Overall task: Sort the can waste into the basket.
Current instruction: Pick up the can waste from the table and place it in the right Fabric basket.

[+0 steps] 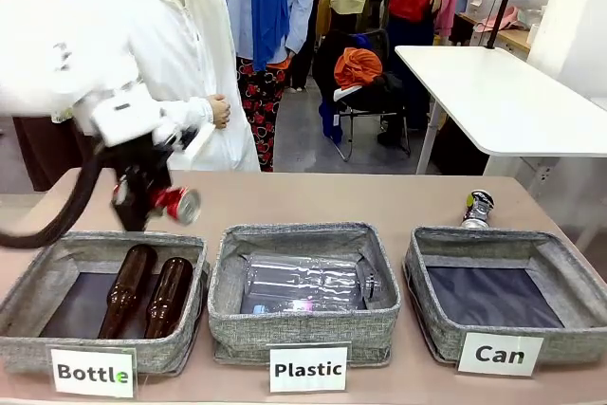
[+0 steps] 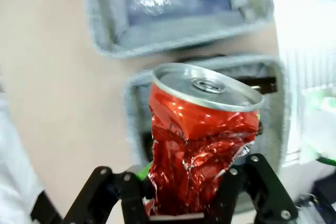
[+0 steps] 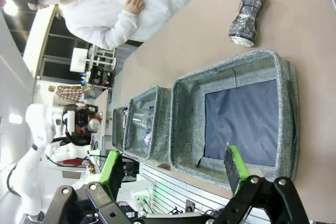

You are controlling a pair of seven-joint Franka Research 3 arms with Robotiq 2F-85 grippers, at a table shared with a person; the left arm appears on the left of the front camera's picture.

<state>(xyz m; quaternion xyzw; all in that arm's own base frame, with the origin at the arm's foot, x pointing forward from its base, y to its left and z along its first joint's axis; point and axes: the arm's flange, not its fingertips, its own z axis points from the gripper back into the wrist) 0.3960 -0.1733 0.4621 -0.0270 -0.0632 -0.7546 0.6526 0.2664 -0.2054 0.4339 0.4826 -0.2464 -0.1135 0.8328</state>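
My left gripper (image 1: 163, 198) is shut on the crushed red can (image 1: 178, 204), held in the air above the far edge of the "Bottle" basket. In the left wrist view the red can (image 2: 202, 145) stands between the fingers of that gripper (image 2: 195, 203), silver top facing the camera. The crushed black can (image 1: 477, 209) lies on the table behind the grey "Can" basket (image 1: 446, 324), whose dark floor is bare. In the right wrist view my right gripper (image 3: 176, 169) hangs open above the near side of the "Can" basket (image 3: 286, 111), with the black can (image 3: 245, 14) beyond it.
The "Bottle" basket (image 1: 28, 277) at the left holds two brown glass bottles (image 1: 147, 293). The middle "Plastic" basket (image 1: 303, 329) holds clear plastic bottles (image 1: 302, 284). A person in a white top (image 1: 185, 54) stands at the far side, hands near the waist. A white table (image 1: 503, 101) stands back right.
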